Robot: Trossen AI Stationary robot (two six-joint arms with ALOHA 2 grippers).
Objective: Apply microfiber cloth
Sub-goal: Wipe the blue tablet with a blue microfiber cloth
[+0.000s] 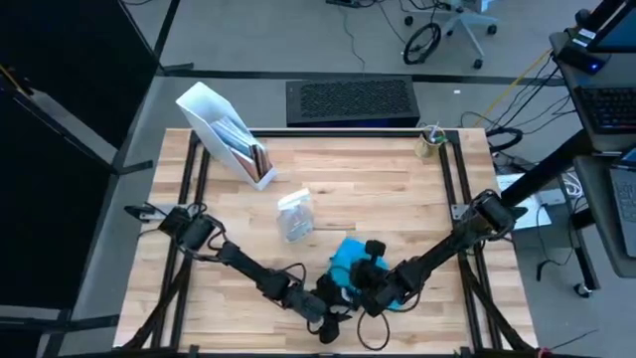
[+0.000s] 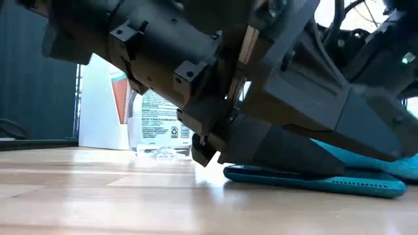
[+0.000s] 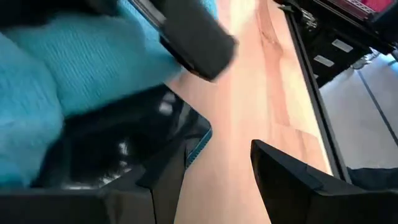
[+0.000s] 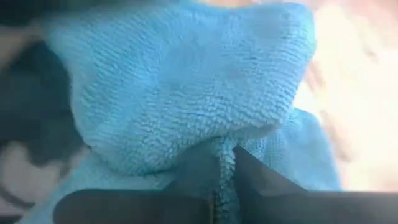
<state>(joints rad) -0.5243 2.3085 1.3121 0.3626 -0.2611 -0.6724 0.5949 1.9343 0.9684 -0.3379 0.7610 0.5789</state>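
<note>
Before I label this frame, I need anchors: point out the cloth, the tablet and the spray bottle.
cloth [image 4: 186, 81]: right wrist view, on the bunched upper fold.
tablet [image 2: 313, 181]: low view, on its teal edge lying flat on the table.
spray bottle [image 1: 295, 215]: high view, on its clear body.

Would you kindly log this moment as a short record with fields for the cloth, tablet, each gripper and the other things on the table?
cloth: sky-blue, bunched on the tablet at the table's near edge
tablet: dark with teal edge, flat on the wooden table
right gripper: shut on a fold of the cloth
left gripper: open, at the tablet's corner, one finger over the tablet
spray bottle: clear, lying mid-table, apart from both arms
white holder: at the far left, with booklets inside
</note>
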